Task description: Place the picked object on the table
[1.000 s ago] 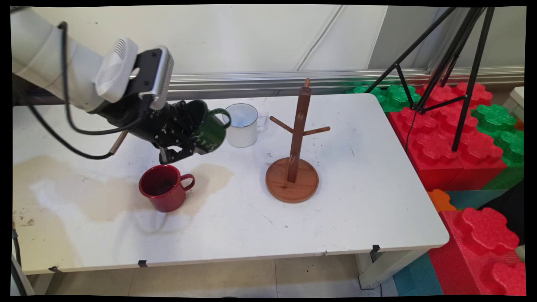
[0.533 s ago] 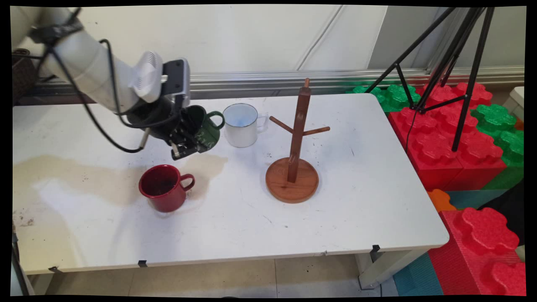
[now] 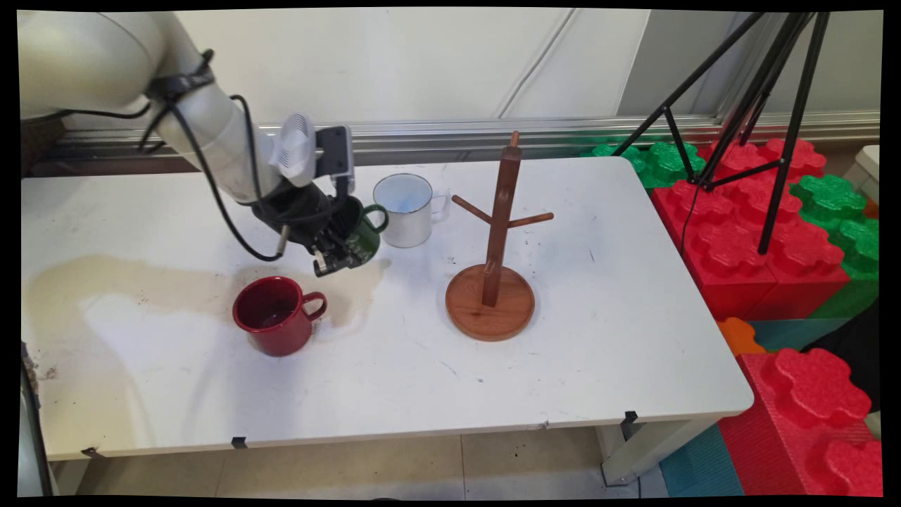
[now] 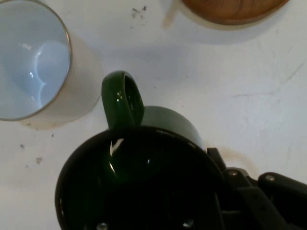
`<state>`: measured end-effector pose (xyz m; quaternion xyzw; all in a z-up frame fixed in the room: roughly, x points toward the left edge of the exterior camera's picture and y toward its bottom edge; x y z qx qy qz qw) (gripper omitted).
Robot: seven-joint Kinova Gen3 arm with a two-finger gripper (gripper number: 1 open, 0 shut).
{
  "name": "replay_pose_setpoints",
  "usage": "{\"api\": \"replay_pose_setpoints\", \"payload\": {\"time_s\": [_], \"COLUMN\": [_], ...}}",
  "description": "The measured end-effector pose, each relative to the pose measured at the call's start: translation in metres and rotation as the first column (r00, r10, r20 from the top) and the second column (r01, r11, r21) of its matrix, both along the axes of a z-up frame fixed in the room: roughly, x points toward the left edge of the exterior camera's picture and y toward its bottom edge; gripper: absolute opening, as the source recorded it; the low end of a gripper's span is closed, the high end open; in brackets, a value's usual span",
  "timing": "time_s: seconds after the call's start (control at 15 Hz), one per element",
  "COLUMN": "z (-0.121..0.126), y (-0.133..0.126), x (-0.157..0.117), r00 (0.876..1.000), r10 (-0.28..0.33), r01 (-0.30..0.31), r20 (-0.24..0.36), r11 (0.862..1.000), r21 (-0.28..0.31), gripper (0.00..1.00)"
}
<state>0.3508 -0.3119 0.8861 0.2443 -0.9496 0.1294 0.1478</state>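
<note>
Pincer (image 3: pixel 336 255) clamps the wall of a green mug (image 3: pixel 366 241) at its rim, one finger seemingly inside and one outside. The mug sits low over the white surface (image 3: pixel 598 317), tilted a little, just beside a white mug (image 3: pixel 405 210), with its handle (image 3: pixel 378 218) turned toward that mug. A red mug (image 3: pixel 274 313) stands nearer to me beside the arm's brownish shadow (image 3: pixel 127 282), and a wooden mug tree (image 3: pixel 496 232) stands apart to the right.

To my eye a rim grip like this wants a firm squeeze and a slow, level wrist: enamel is slick, and the weight hangs off one side. The white mug is close enough that any sideways drift could clip it.

From where I stand I cannot tell whether the green mug's base touches the surface or hangs just above it. The fingertips are hidden by the mug and the linkage. From the hand, the white mug and the tree's base are cut off at the edges.
</note>
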Motion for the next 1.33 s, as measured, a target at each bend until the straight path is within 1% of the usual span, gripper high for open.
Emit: {"api": "replay_pose_setpoints", "payload": {"time_s": [0.6,0.93,1.33], "z": [-0.044,-0.063,-0.075], "y": [-0.032,-0.039,-0.043], "x": [-0.012,-0.015,-0.015], "r00": [0.999,0.998,0.997], "r10": [0.025,0.026,0.018], "r01": [-0.027,-0.031,-0.027], "r20": [0.033,0.052,0.069], "r11": [0.998,0.994,0.992], "r21": [0.064,0.101,0.127], "gripper": [0.00,0.00,0.00]}}
